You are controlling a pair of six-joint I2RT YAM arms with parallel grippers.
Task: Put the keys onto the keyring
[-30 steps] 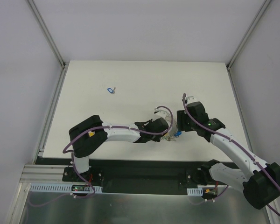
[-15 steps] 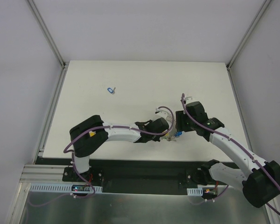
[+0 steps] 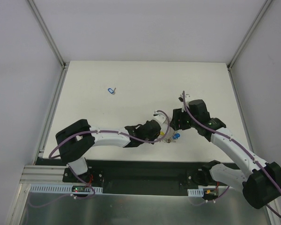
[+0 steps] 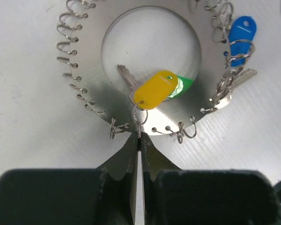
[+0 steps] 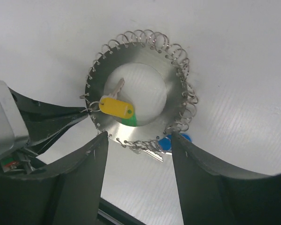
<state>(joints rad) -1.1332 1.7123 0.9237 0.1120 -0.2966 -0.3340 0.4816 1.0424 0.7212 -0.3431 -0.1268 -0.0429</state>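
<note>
The keyring (image 4: 91, 93) is a large flat grey metal ring with small wire loops round its rim, lying on the white table. It also shows in the right wrist view (image 5: 171, 82) and, small, in the top view (image 3: 170, 136). A yellow-headed key (image 4: 155, 89) lies across its hole with a green head (image 4: 183, 84) under it. A blue-headed key (image 4: 242, 30) hangs at the rim. My left gripper (image 4: 139, 139) is shut on the yellow key's small wire loop at the ring's near rim. My right gripper (image 5: 138, 140) is open, its fingers above the ring's edge by the blue key (image 5: 166, 143).
Another blue-headed key (image 3: 112, 90) lies alone on the table at the far left. The two arms meet close together near the table's front edge (image 3: 145, 161). White walls and metal posts bound the table.
The left arm's elbow and shoulder have swung left and its gripper has shifted slightly left with the ring. The right gripper has moved a little left.
</note>
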